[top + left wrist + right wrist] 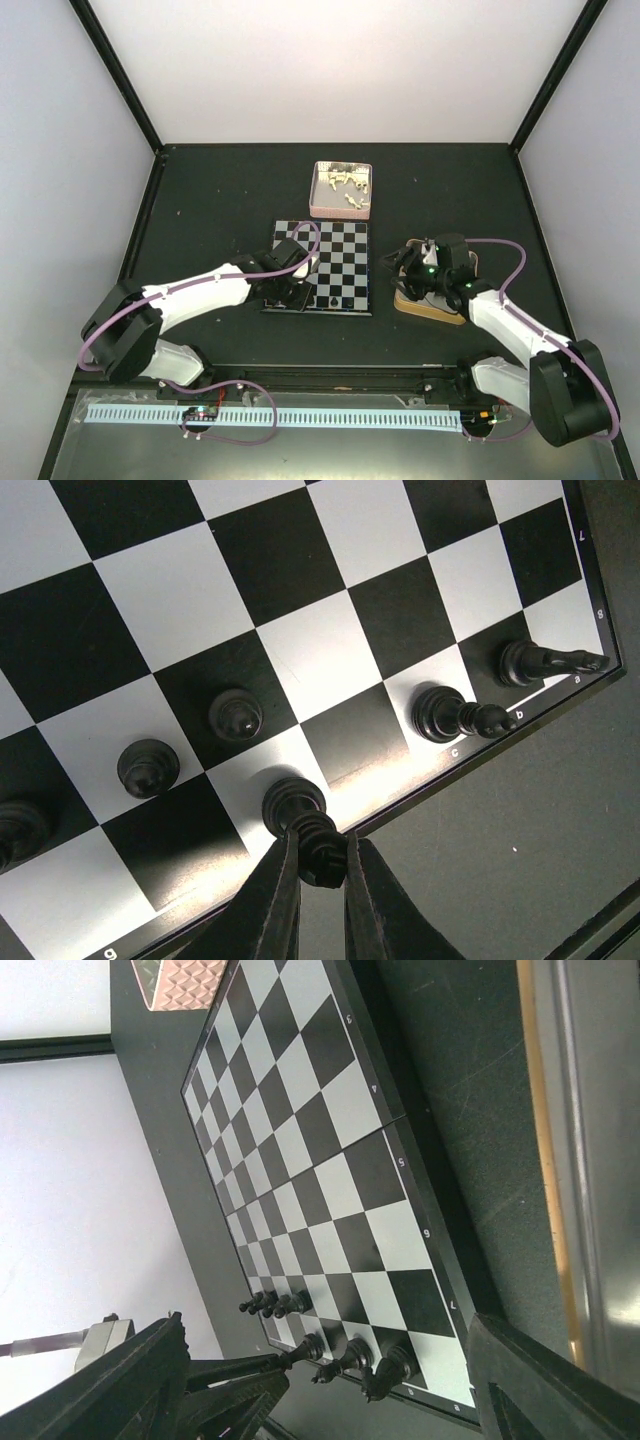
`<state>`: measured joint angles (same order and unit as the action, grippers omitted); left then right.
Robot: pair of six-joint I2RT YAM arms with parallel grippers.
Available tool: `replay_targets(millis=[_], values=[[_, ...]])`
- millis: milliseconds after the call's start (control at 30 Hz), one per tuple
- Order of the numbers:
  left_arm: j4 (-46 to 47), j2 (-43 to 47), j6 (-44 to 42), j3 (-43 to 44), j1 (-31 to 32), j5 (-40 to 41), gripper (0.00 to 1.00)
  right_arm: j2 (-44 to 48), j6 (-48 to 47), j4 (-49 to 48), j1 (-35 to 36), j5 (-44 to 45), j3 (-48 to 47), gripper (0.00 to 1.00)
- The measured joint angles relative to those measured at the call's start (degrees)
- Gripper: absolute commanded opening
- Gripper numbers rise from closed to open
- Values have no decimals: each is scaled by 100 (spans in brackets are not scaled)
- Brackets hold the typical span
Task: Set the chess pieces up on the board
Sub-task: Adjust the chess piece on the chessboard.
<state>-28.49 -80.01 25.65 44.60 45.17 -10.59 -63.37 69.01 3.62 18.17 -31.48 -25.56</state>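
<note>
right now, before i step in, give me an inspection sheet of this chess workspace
surface: black table
job's things: board at centre; several black pieces on its near rows; white pieces lie in the pink tin behind it
clutter: tan tin right of the board, under the right arm
grippers: left gripper shut on a black piece in the board's edge row; right gripper open, holding nothing
cables: purple cables run along both arms
surroundings: white walls, black posts

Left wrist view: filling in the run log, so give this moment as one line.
left gripper shut on black piece at board edge row | right gripper open, empty | white pieces in tin
</note>
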Motion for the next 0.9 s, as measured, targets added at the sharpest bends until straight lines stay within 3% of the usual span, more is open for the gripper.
replay_targets(millis=[533, 900], values=[[-48, -66, -4, 28, 0, 74, 10, 431, -802, 984, 0, 809, -225, 76], [-59, -76, -17, 33, -7, 92, 34, 525, -1266, 1484, 0, 1150, -382, 75]])
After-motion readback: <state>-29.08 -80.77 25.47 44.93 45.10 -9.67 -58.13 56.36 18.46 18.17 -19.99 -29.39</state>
